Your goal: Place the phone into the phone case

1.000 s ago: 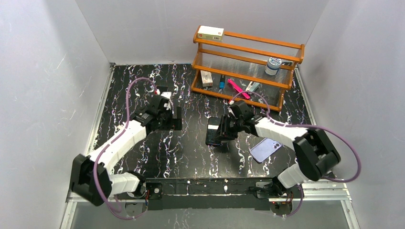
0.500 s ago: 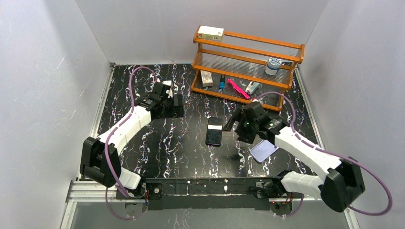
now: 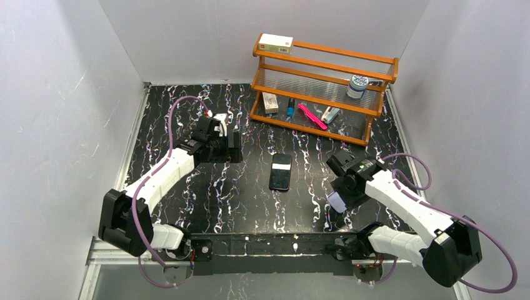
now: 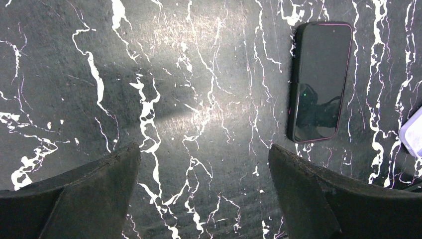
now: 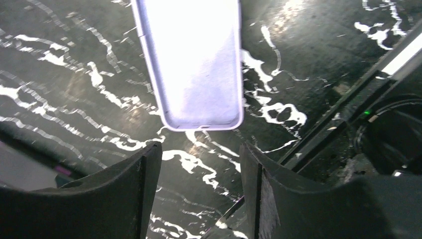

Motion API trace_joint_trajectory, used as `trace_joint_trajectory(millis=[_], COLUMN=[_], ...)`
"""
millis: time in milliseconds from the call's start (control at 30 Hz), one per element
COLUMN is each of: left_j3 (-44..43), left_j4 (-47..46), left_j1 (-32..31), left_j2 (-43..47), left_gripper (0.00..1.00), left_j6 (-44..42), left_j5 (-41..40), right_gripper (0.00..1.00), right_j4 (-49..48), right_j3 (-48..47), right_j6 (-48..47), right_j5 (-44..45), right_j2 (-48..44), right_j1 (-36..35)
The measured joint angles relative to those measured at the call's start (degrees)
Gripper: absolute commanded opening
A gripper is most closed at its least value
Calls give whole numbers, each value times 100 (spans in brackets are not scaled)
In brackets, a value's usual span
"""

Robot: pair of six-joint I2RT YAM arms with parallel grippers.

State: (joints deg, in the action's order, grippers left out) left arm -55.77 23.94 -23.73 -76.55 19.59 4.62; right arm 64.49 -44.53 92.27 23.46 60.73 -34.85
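Note:
A black glass-fronted phone (image 3: 280, 171) lies flat mid-table, screen up; it also shows in the left wrist view (image 4: 319, 81). The pale lavender phone case (image 3: 337, 202) lies flat near the front right, mostly hidden under my right arm in the top view; in the right wrist view it lies open side up (image 5: 194, 64). My right gripper (image 3: 345, 187) hovers over the case's near end, open and empty (image 5: 199, 159). My left gripper (image 3: 232, 145) is open and empty (image 4: 204, 159), to the left of the phone.
An orange wooden rack (image 3: 322, 87) stands at the back right with a box on top, a jar, a pink pen and small items on its shelves. White walls enclose the black marbled table (image 3: 187, 200). A metal rail (image 3: 281, 244) runs along the front edge.
My right gripper has let go of the phone and swung right and toward the front, now over the case. The phone stays flat. My left gripper has moved slightly toward the back.

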Motion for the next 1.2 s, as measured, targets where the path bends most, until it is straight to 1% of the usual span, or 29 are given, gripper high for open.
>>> trace_joint_trajectory(millis=[100, 200, 267, 333, 400, 733, 1067, 1133, 1200], left_j3=[111, 243, 315, 389, 450, 546, 741, 767, 774], left_j4=[-7, -28, -39, -59, -85, -122, -170, -168, -175], left_j1=[0, 0, 0, 0, 0, 0, 0, 0, 0], left_j2=[153, 256, 289, 321, 356, 474, 612, 616, 627], left_gripper=[98, 98, 98, 98, 98, 98, 98, 98, 98], left_j6=[-39, -55, -55, -52, -52, -7, 164, 192, 208], left_j5=[61, 138, 190, 232, 260, 363, 483, 492, 492], right_gripper=[57, 54, 52, 47, 45, 45, 45, 39, 29], right_j4=[122, 164, 138, 48, -35, -483, -710, -748, -767], right_j3=[120, 232, 337, 474, 614, 763, 1005, 1043, 1047], right_j6=[136, 236, 245, 229, 219, 208, 282, 337, 372], right_j5=[63, 72, 57, 15, -42, -186, -291, -295, -289], right_j2=[122, 208, 258, 297, 361, 551, 664, 664, 662], right_j1=[50, 120, 179, 219, 245, 284, 297, 302, 302])
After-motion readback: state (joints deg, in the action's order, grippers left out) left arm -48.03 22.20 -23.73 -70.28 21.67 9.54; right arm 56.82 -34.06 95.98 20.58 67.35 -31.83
